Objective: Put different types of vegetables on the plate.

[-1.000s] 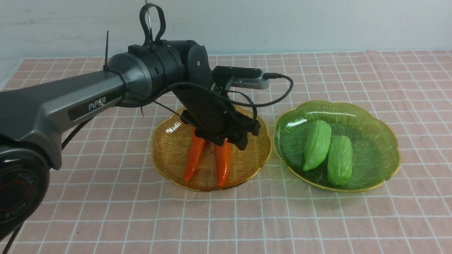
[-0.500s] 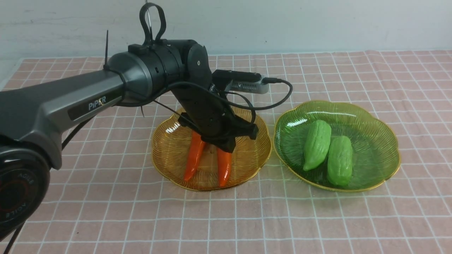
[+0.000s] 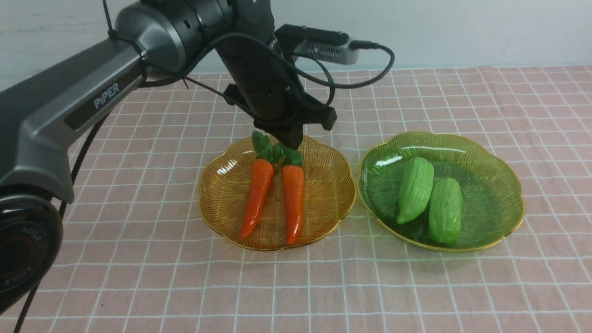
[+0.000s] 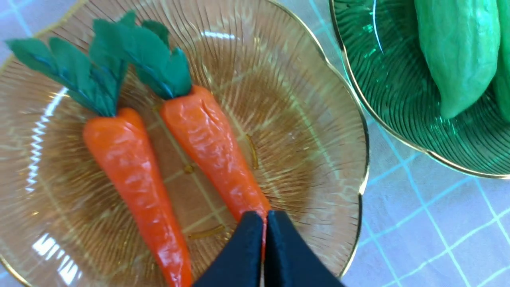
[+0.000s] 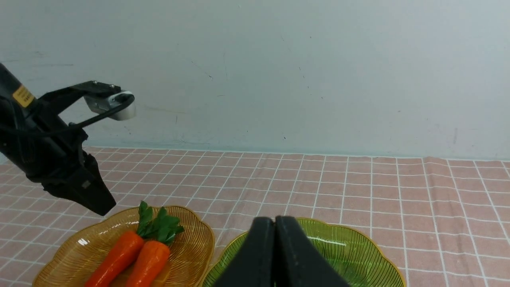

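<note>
Grey arm [image 3: 69, 106] lettered PiPER, two orange carrots [image 3: 257, 196]

Robot test bench — pink checked cloth [image 3: 416, 286], bare wall [image 3: 462, 32].

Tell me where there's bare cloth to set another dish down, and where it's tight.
Bare cloth runs along the near side of the amber plate and green plate, and again between the green plate and the wall. Tight: the narrow gap between the two plates, and the amber plate's far rim, where the left gripper hangs over the carrot tops.
</note>
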Tool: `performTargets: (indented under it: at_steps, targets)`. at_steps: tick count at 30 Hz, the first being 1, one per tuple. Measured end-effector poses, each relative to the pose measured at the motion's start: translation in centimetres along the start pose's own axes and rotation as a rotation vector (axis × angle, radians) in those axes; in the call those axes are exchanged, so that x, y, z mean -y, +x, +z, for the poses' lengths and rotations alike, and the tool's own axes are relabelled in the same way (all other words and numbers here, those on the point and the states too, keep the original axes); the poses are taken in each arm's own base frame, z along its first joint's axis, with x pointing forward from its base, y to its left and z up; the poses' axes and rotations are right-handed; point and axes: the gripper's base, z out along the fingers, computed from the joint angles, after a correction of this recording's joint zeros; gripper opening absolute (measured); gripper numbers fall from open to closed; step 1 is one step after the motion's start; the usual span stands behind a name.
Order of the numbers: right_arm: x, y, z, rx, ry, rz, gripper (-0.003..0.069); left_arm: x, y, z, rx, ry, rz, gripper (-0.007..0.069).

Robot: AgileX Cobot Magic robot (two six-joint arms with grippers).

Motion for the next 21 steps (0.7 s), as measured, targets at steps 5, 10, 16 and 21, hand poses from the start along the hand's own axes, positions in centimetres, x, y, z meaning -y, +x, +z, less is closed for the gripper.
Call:
performTargets:
  at_steps: [5, 10, 16, 21]
  targets:
    - [0.0, 0.8, -0.8, 0.013, -0.001, -0.001, -0.0015, 0.0, 0.1, 0.0, -0.013, -0.006, 0.003, -0.0003]
    - [0.1, 3.3, -3.0, 0.073, -0.004, -0.005, -0.0015, -0.1, 0.2, 0.0, -0.021, -0.015, 0.006, -0.0003]
    - [0.7, 9.6, -5.1, 0.130, -0.010, -0.009, -0.0015, -0.8, 0.2, 0.0, -0.030, -0.090, 0.033, -0.0003]
    - [1.3, 12.9, -4.2, 0.044, 0.031, -0.022, -0.0015, -0.6, 0.2, -1.2, -0.010, -0.099, 0.017, -0.0003]
